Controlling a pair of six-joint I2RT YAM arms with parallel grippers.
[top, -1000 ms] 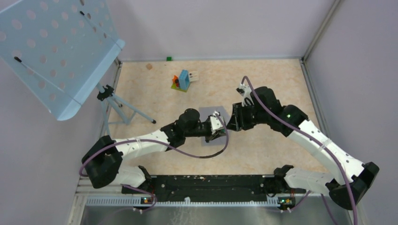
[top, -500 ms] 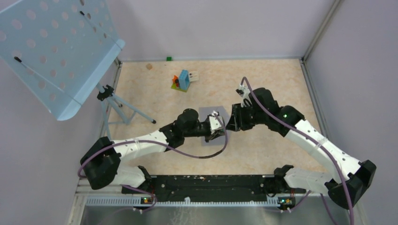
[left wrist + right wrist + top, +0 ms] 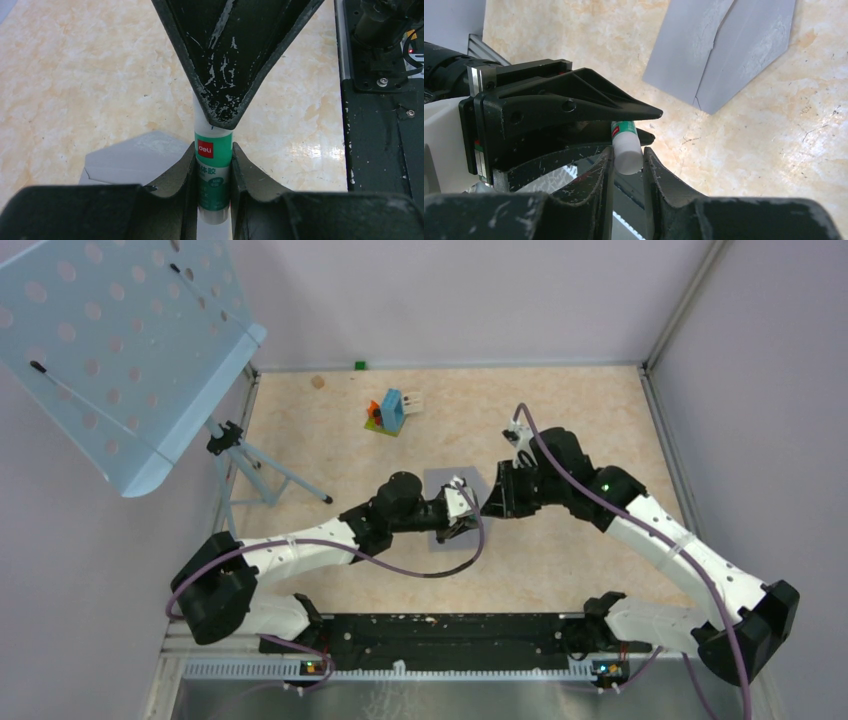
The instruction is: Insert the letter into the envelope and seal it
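- Left jaws: pinched on the labelled middle of the glue stick (image 3: 213, 175).
- Right jaws: closed on the stick's white end, facing the left jaws; the stick's long axis is shared by both.
- Envelope (image 3: 719, 50): laid flat on the desk (image 3: 784, 150) below, flap open, nearer the left arm.
- Letter: not seen.

Two claws (image 3: 212, 155) (image 3: 626, 160), one grey envelope (image 3: 724, 50), one glue stick (image 3: 213, 175), one block cluster (image 3: 388, 412), one blue stand (image 3: 110, 350).
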